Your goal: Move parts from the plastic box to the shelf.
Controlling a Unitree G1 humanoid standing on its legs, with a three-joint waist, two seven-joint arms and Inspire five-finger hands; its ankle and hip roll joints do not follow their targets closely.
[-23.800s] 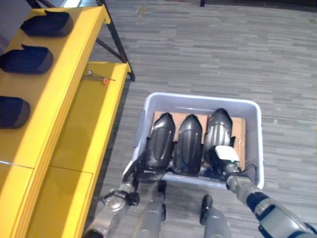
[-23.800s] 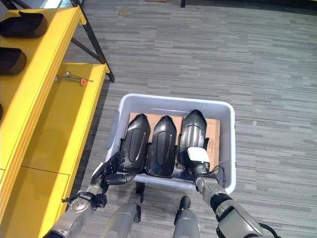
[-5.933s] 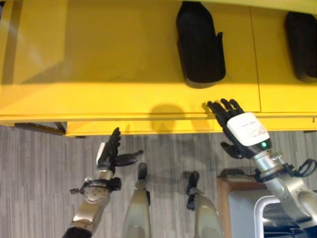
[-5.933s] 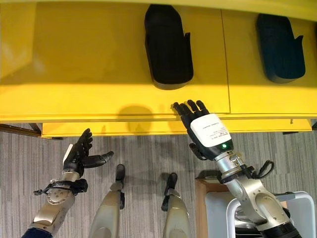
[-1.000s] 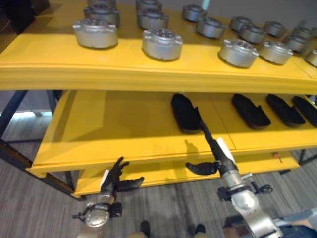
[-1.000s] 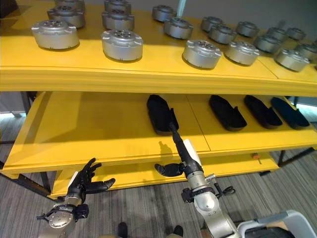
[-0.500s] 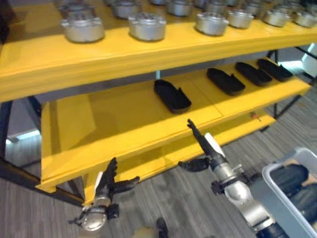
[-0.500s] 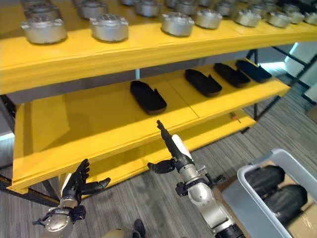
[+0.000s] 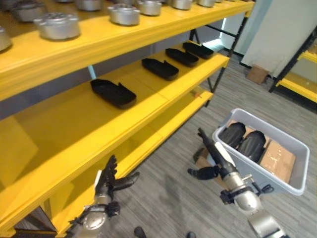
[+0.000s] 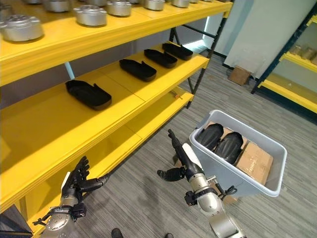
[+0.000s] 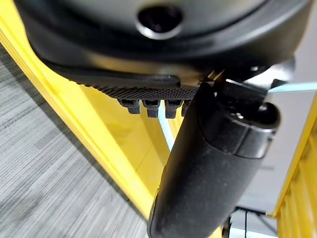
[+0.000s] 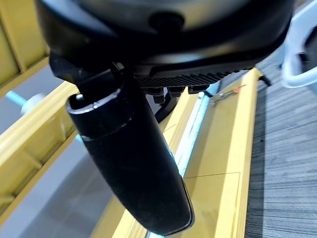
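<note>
Yellow metal shelf (image 9: pixel 148 106) at left carries four black moulded parts (image 9: pixel 113 92); seemingly two more sit in the grey plastic box (image 9: pixel 292 181) at right. Left hand (image 9: pixel 106 182) and right hand (image 9: pixel 214 157) hover empty, fingers straight.

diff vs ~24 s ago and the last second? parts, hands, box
One black part left the plastic box: three then, two parts in it now, and four lie on the middle shelf. The right hand let go of the part it gripped 24 s ago; the left robot hand and right robot hand are open and empty. In the last second mainly the camera swung right, back toward the box. The hands stayed open.
</note>
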